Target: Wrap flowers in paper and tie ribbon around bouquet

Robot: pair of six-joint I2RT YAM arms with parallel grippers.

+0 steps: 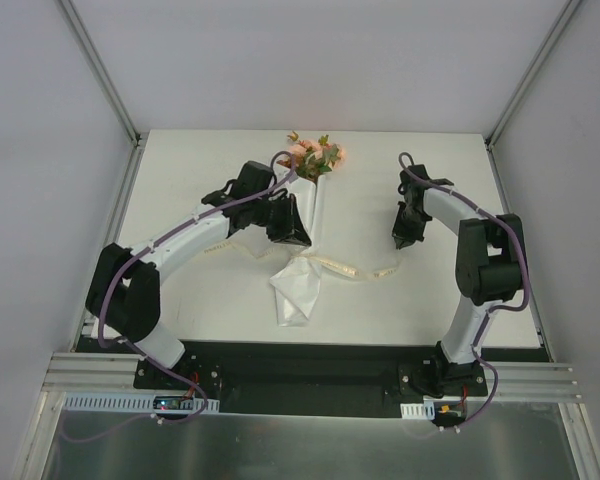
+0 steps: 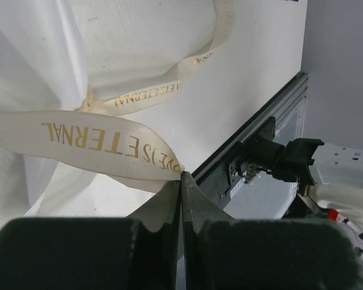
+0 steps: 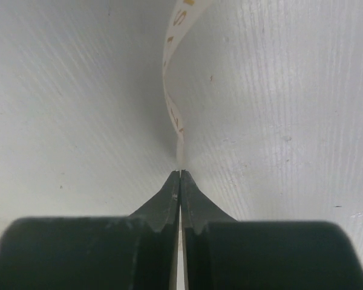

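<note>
The bouquet lies on the table with its flowers (image 1: 315, 155) at the far end and the white paper (image 1: 298, 285) wrapped round the stems. A cream ribbon (image 1: 355, 270) with gold lettering crosses its waist. My left gripper (image 1: 292, 238) sits over the waist, shut on one end of the ribbon (image 2: 91, 142), which is pinched at the tips of the left gripper (image 2: 182, 178) beside the paper (image 2: 133, 42). My right gripper (image 1: 400, 243) is down at the ribbon's right end. In the right wrist view the ribbon (image 3: 169, 103) runs edge-on into the tips of the shut right gripper (image 3: 179, 174).
The white table (image 1: 430, 310) is walled on three sides, with metal frame posts at the back corners. A black rail (image 1: 310, 360) carrying both arm bases runs along the near edge. The right arm's base (image 2: 284, 160) shows in the left wrist view.
</note>
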